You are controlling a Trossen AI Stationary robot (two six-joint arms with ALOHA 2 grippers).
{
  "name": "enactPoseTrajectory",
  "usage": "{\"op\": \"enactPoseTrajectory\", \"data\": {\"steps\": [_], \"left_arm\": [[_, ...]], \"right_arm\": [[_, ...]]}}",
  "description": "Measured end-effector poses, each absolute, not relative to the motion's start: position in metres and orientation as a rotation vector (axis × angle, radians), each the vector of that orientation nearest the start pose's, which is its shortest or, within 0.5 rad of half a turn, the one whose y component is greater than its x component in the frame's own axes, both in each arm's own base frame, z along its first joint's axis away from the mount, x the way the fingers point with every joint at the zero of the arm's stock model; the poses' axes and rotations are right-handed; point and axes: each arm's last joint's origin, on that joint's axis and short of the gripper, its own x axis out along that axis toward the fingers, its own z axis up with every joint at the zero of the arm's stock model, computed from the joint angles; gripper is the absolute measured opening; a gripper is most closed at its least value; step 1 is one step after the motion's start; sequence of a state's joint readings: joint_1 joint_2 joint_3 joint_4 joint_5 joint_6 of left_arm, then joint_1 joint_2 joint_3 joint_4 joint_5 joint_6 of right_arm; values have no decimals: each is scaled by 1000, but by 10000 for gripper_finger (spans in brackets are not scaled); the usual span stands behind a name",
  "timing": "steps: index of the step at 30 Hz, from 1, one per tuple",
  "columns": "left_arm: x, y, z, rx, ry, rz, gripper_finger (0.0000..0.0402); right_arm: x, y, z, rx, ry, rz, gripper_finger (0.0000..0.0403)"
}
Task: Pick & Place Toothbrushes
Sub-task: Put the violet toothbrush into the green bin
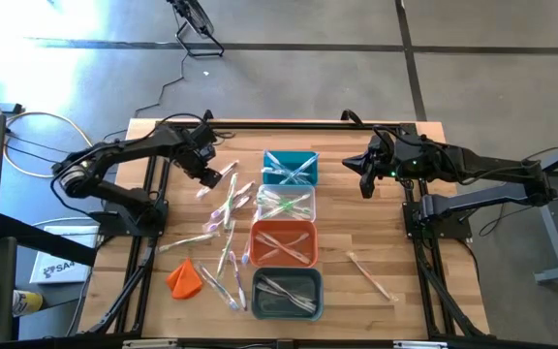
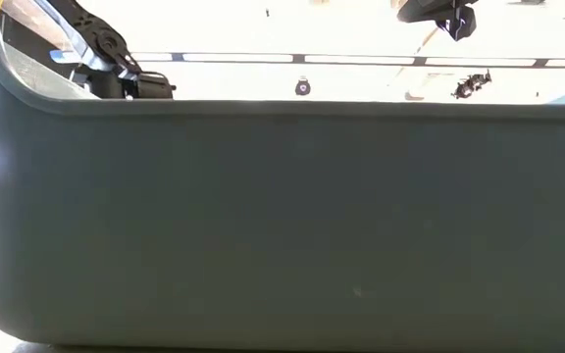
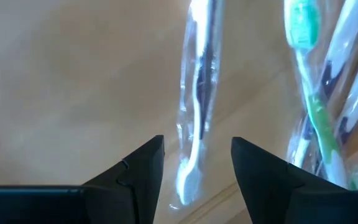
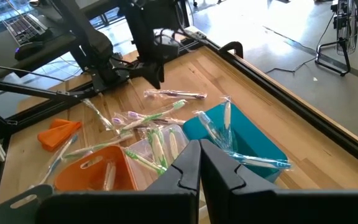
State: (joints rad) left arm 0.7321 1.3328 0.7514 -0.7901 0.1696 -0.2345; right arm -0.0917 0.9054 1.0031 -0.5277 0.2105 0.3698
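Presently, the left gripper [image 3: 197, 163] is held low over the bench [image 1: 376, 204], fingers spread astride a wrapped toothbrush [image 3: 196, 106] for pinching, while the right gripper [image 1: 365, 184], fingers pressed together, is parked beside the teal bin [image 1: 290, 167].

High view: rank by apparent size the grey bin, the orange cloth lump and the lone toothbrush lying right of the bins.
1. Grey bin, clearly largest.
2. Lone toothbrush: longer than the lump but far thinner.
3. Orange cloth lump: shortest, though it may cover a similar area, so 2 and 3 are close.
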Motion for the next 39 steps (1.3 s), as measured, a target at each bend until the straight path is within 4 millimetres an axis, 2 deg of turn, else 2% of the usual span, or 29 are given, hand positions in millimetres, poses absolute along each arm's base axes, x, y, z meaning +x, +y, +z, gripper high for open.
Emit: {"op": "enactPoseTrajectory", "data": {"steps": [6, 12, 23, 32, 39], "left_arm": [[180, 133, 170, -731, 1244, 578, 184], [189, 127, 160, -642, 1308, 630, 184], [194, 130, 157, -607, 1294, 671, 183], [195, 131, 157, -601, 1272, 670, 141], [193, 129, 147, -588, 1241, 662, 134]], "right_arm": [[181, -23, 355, 336, 371, -374, 2], [181, -23, 355, 336, 371, -373, 2], [181, -23, 355, 336, 370, -373, 2], [181, -23, 355, 336, 371, -373, 2], [181, -23, 355, 336, 371, -370, 2]]}}
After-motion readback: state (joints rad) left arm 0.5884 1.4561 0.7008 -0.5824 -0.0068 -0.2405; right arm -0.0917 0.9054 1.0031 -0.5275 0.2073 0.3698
